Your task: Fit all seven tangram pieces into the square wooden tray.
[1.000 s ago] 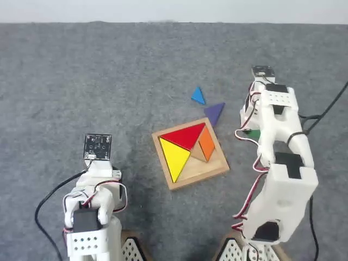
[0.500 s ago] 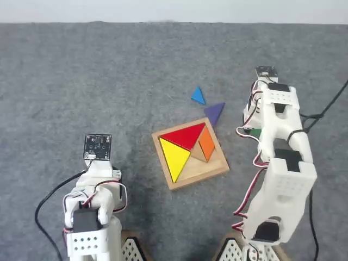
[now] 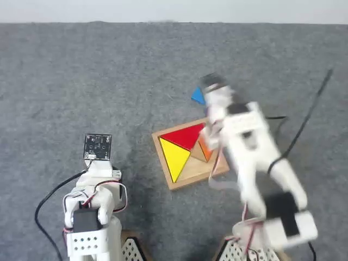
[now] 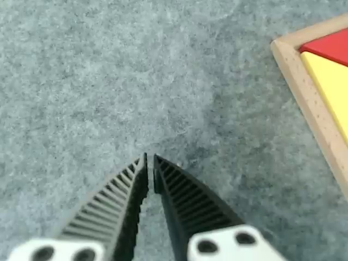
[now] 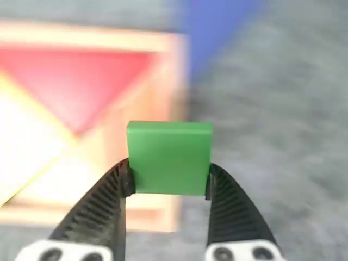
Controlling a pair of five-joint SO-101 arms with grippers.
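Note:
The square wooden tray (image 3: 179, 181) lies mid-table and holds a red triangle (image 3: 185, 135), a yellow triangle (image 3: 174, 156) and an orange piece (image 3: 205, 145). My right gripper (image 5: 167, 185) is shut on a green square piece (image 5: 168, 156), held above the tray's edge (image 5: 173, 136) with the purple piece (image 5: 212, 27) beyond. In the high view the right arm (image 3: 244, 147) stretches over the tray's right side, next to a small blue triangle (image 3: 197, 96). My left gripper (image 4: 149, 163) rests shut on bare carpet left of the tray's rim (image 4: 304, 92).
Grey carpet covers the table, with a pale wall strip along the far edge. The left arm's base (image 3: 92, 217) stands at the near left. Open carpet lies left of and beyond the tray.
The right arm has swung left from the right side of the table to over the tray, carrying the green square. It now covers the purple piece in the high view. The left arm stayed still.

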